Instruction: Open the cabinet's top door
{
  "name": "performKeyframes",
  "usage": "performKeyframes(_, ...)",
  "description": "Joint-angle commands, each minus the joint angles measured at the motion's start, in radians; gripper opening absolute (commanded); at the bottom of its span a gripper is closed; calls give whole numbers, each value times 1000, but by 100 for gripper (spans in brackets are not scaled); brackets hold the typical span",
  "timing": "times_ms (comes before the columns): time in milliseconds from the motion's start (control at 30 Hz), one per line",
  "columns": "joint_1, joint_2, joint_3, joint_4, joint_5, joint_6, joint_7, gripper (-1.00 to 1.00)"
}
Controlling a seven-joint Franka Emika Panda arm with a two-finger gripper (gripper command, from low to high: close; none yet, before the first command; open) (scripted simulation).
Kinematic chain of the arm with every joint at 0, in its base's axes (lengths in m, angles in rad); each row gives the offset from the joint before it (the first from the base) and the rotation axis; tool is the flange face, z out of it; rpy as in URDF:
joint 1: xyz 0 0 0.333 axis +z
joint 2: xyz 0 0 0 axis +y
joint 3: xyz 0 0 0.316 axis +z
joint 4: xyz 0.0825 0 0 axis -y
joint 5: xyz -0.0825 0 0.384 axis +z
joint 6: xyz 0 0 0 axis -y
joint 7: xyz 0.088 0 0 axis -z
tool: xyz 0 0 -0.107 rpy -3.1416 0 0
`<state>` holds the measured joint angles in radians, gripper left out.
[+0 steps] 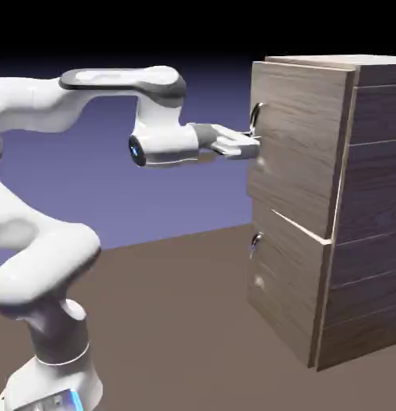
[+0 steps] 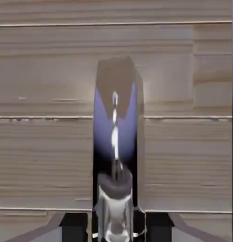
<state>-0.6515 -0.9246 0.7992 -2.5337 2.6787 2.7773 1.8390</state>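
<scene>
"Toward the middle of the exterior view, what is your pincer (image 1: 253, 147) doing?"

"It's pinching the curved metal handle (image 1: 255, 117), low on the loop as far as I can tell. In the hand view, bright metal fills the space between my fingertips."

"What could go wrong?"

"I could slip off. The metal looks smooth and thin, and a pull straight back, without following the door's swing, would twist it in my grip. Holding near the lower end might make that worse. If the hinge is at the far side from the handle, as I'd guess, I need an arc."

"And which way does the door point?"

"The top door (image 1: 301, 140) faces the exterior view's left, toward my arm (image 1: 162, 88). Its long axis seems to run upright, and so does the handle's. The door sits over the lower panel (image 1: 287, 281), on the front of the cabinet (image 1: 376, 185), at the exterior view's right. It looks slightly ajar, so most of the swing is still to do."
</scene>
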Motion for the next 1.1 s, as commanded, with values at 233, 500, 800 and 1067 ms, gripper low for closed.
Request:
performKeyframes(233, 243, -67, -289, -196, -320, -186, 105, -100)
performKeyframes(500, 342, -159, -562, -324, -668, -397, 210, -100)
performKeyframes(800, 331, -175, -880, -356, -1056, -699, 264, -100)
performKeyframes(1067, 334, -42, -1170, -256, -1367, -1011, 239, -100)
